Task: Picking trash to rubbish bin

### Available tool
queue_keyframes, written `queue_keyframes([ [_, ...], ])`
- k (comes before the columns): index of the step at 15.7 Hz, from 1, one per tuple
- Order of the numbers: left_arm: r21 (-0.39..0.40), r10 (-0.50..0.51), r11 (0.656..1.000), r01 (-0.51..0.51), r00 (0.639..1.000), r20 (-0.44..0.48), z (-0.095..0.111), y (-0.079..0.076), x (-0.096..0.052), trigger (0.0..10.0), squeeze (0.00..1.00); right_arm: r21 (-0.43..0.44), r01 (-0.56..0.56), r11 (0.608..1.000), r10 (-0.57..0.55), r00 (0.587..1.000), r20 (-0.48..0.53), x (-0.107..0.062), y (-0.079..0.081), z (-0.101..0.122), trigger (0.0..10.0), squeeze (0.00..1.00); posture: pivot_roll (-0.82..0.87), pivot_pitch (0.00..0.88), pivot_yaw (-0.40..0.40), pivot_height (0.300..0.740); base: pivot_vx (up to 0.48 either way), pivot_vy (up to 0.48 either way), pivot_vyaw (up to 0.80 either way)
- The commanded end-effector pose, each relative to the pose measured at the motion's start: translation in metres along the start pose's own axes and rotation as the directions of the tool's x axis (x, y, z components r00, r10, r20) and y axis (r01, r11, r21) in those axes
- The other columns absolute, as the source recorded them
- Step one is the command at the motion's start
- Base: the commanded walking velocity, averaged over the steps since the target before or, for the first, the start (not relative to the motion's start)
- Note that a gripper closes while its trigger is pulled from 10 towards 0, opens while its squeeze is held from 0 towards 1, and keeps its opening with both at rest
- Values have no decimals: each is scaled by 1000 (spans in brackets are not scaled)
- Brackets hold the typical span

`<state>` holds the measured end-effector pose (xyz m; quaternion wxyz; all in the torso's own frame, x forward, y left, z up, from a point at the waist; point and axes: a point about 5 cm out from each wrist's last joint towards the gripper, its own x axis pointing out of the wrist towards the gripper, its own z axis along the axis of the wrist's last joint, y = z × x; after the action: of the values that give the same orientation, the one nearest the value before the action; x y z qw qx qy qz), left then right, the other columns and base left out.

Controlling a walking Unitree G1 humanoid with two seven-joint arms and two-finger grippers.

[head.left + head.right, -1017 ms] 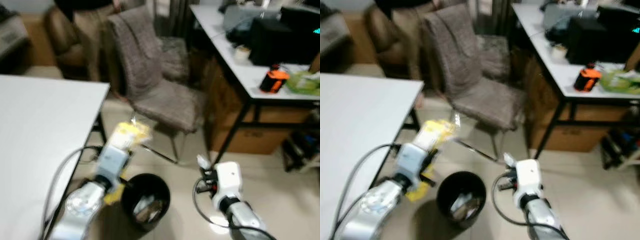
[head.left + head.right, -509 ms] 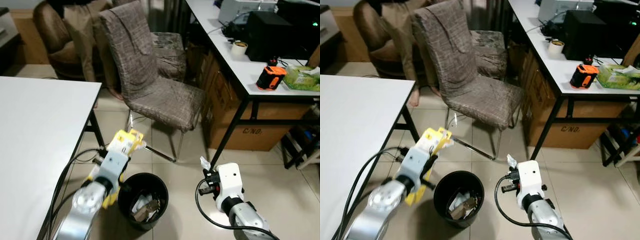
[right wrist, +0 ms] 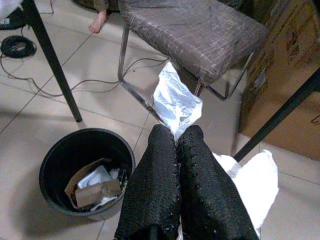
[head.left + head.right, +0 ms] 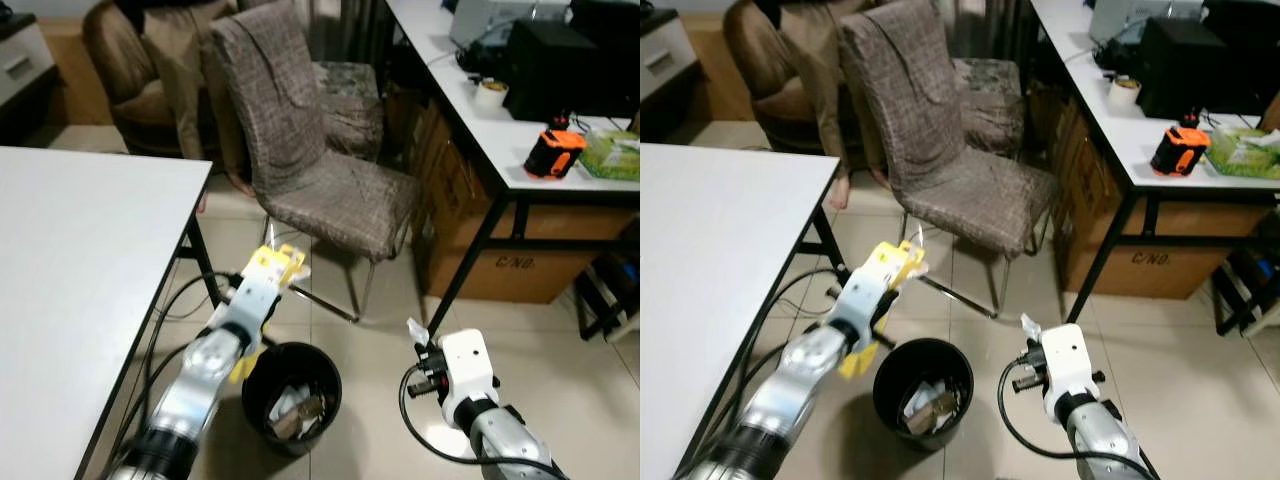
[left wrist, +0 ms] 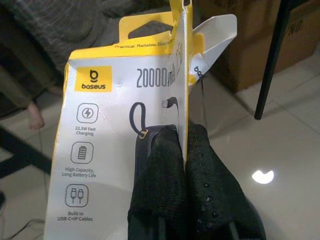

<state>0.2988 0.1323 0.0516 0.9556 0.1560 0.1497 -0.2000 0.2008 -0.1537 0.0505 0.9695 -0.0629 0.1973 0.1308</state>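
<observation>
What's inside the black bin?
The black bin holds brown cardboard scraps and crumpled white paper. Anything underneath them is covered.

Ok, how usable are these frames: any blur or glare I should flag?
Both eye views are slightly soft. The left wrist view is sharp on the yellow Baseus box, with a ceiling light reflected on the floor tile. The right wrist view is crisp on the bin; its fingers blur close up.

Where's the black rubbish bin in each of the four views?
Left eye view: black rubbish bin low centre, under the left gripper with its yellow package.
Right eye view: low centre-left.
Left wrist view: not in it.
Right wrist view: bin left of the right gripper.
Shared landmark: the brown chair.
</observation>
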Motion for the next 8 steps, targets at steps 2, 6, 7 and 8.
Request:
queue_keyframes([
  [2,-27,17,999,-17,1000,-10,-1,-1,11,10000,0,-7,-14,1000,14,1000,7,-3,1,4,10000,0,-146,81,-22,740,0,0,0],
  [6,-37,16,999,-15,999,34,13,-5,25,10000,0,-6,-21,1000,21,1000,2,-6,5,4,10000,0,-159,106,-15,740,0,0,0],
  [7,-30,20,999,-19,999,41,16,-4,29,10000,0,-5,-23,1000,23,1000,1,-7,5,4,10000,0,-161,110,-14,740,0,0,0],
  [8,-15,15,1000,-14,998,53,21,-3,33,10000,0,-3,-28,1000,28,1000,-1,-9,6,4,10000,0,-163,115,-13,740,0,0,0],
])
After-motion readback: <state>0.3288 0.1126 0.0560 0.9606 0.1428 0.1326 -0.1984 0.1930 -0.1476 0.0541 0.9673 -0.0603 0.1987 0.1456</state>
